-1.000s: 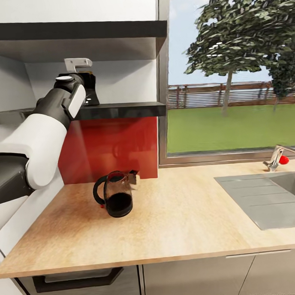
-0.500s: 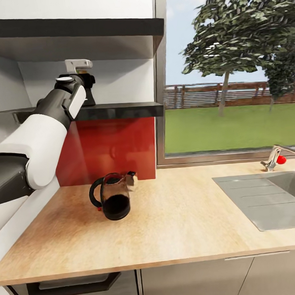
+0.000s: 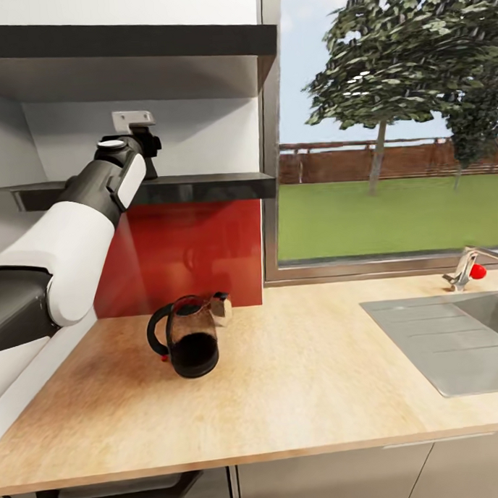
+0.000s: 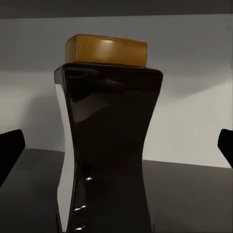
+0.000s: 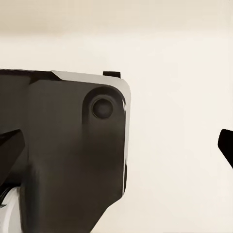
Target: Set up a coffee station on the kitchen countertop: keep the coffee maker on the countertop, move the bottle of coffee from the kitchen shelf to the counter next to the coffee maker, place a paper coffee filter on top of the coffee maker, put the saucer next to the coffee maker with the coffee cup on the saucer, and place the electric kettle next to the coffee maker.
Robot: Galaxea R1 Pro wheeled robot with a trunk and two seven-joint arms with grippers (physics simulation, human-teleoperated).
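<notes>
The bottle of coffee point(image 4: 109, 145), dark and waisted with a yellow cap, stands upright on the dark kitchen shelf point(image 3: 203, 186). My left gripper point(image 4: 116, 150) is open, one fingertip on each side of the bottle and well apart from it. In the head view my left arm reaches up to the shelf, and the left gripper point(image 3: 147, 150) covers the bottle there. The electric kettle point(image 3: 184, 339) stands on the kitchen countertop point(image 3: 299, 392) below the shelf, near the red backsplash. My right gripper point(image 5: 116, 145) is open, with a dark robot part and a pale surface in front of it.
An upper shelf board point(image 3: 124, 41) hangs close above my left wrist. A window frame point(image 3: 269, 168) bounds the shelf on the right. A grey sink point(image 3: 456, 341) and a tap with a red knob point(image 3: 469, 268) lie at the countertop's right end.
The head camera has shifted a little. My left wrist has dropped slightly toward the shelf and sits nearer the bottle. The kettle has not moved on the counter.
</notes>
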